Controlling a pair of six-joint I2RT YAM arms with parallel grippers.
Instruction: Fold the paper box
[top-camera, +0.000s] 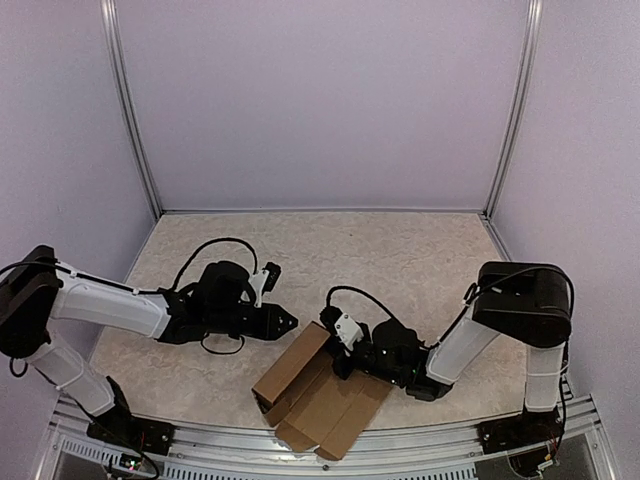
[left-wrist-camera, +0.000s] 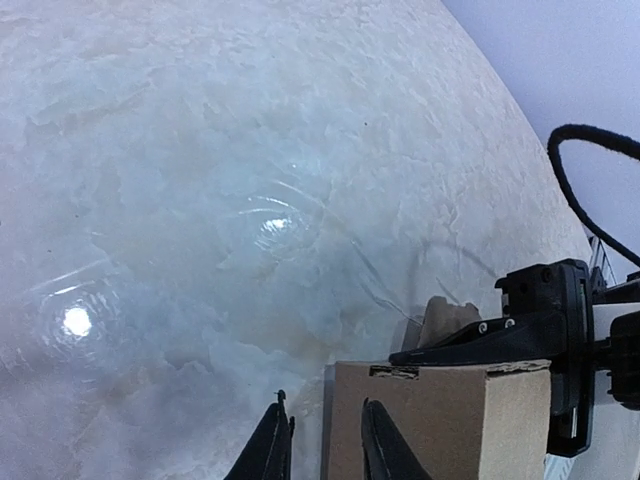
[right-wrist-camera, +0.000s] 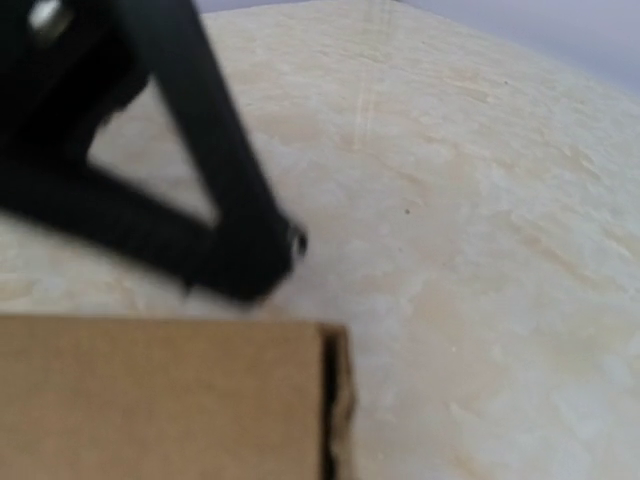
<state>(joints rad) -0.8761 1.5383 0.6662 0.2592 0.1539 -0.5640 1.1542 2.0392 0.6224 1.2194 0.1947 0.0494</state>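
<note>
Brown cardboard, matt and creased, the paper box (top-camera: 320, 395) lies half folded at the near edge of the glossy, marbled worktop (top-camera: 420, 260), about midway along, with one panel raised. The right gripper (top-camera: 336, 344) is closed tight, seemingly pinching that panel's top edge. The left gripper (left-wrist-camera: 323, 402) has its jaws narrowly apart at the panel's corner, clamping nothing visible. The thin board could buckle or tear at its ragged corner if the left pushes against the right's hold. The sheet could also skid on the slick top.
</note>
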